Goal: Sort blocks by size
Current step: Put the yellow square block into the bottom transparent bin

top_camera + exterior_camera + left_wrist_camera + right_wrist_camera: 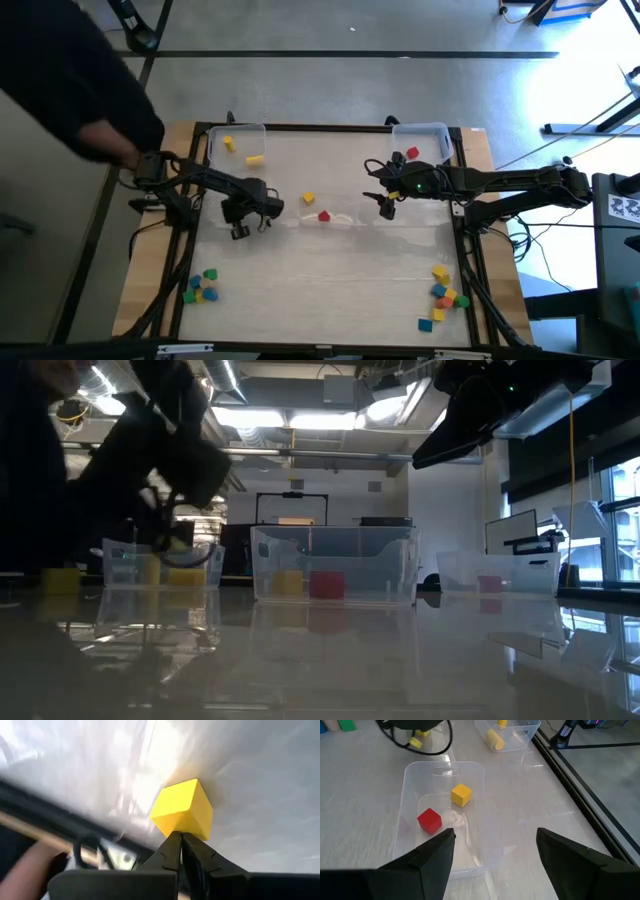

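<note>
The middle bin (pixel 330 215), a clear plastic tub lying at the centre of the table (pixel 330 290), serves as the landmark here. Inside it sit a yellow block (pixel 308 199) and a red block (pixel 323 216), close together but apart; the right wrist view shows the same pair, the yellow one (pixel 461 794) farther along the bin and the red one (pixel 429 819) nearer that camera. The left gripper (pixel 240 231) hangs just to the left of the middle bin, its fingers (pixel 172 851) pinched together on nothing, with a yellow cube (pixel 183 809) beyond their tips. The right gripper (pixel 388 211) hovers just to the right of the middle bin, its fingers (pixel 432 855) spread wide with nothing between them. Beyond the middle bin, toward the table's far edge, stand two more clear bins: the far left bin (pixel 236 146) holds two yellow pieces, and the far right bin (pixel 421 140) holds a red one. Well away from the middle bin, along the near edge, lie two loose clusters of blocks, the left pile (pixel 201 288) in green, blue, yellow and tan, and the right pile (pixel 443 293) in yellow, blue, orange, red and green. A person's dark sleeve (pixel 70 80) reaches in by the table's far left corner.
</note>
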Robot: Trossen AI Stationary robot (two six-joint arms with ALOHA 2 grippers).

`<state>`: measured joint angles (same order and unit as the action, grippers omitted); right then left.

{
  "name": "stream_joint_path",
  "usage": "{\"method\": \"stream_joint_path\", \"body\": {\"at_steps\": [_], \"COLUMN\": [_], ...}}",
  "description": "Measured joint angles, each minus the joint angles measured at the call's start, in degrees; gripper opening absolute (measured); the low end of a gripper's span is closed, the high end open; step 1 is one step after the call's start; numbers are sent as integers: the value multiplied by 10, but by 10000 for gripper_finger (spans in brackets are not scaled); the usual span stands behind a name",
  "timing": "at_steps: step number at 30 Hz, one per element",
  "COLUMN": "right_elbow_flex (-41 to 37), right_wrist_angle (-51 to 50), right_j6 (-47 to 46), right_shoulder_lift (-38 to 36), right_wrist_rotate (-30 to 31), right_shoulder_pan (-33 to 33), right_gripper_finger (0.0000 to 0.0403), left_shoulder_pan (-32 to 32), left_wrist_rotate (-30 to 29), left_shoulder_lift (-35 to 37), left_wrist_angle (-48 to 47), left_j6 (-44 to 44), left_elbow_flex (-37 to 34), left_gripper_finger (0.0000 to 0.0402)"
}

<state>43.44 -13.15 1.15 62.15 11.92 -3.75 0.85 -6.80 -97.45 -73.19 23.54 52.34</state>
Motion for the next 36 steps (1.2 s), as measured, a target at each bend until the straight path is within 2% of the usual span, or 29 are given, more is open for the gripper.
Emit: {"method": "stream_joint_path", "body": {"at_steps": [5, 9, 13, 19, 23, 31, 36], "right_elbow_flex": [0, 0, 0, 0, 0, 0, 0], "right_wrist_angle": [-1, -4, -3, -4, -3, -4, -3], "right_j6": [0, 0, 0, 0, 0, 0, 0], "right_shoulder_lift": [0, 0, 0, 0, 0, 0, 0], "right_wrist_rotate": [0, 0, 0, 0, -1, -1, -1], "right_shoulder_pan": [0, 0, 0, 0, 0, 0, 0], "right_gripper_finger": [280, 280, 280, 280, 280, 280, 280], "left_shoulder_pan": [-42, -66, -95, -124, -126, -116, -105], "left_wrist_rotate": [-21, -38, -78, -134, -139, -120, -98], "left_shoulder_lift": [0, 12, 63, 155, 194, 208, 208], "left_wrist_angle": [34, 7, 6, 25, 26, 77, 124], "left_j6": [-11, 19, 67, 189, 259, 372, 432], "left_elbow_flex": [47, 83, 112, 102, 81, -1, -39], "left_gripper_finger": [5, 5, 5, 10, 48, 172, 211]}}
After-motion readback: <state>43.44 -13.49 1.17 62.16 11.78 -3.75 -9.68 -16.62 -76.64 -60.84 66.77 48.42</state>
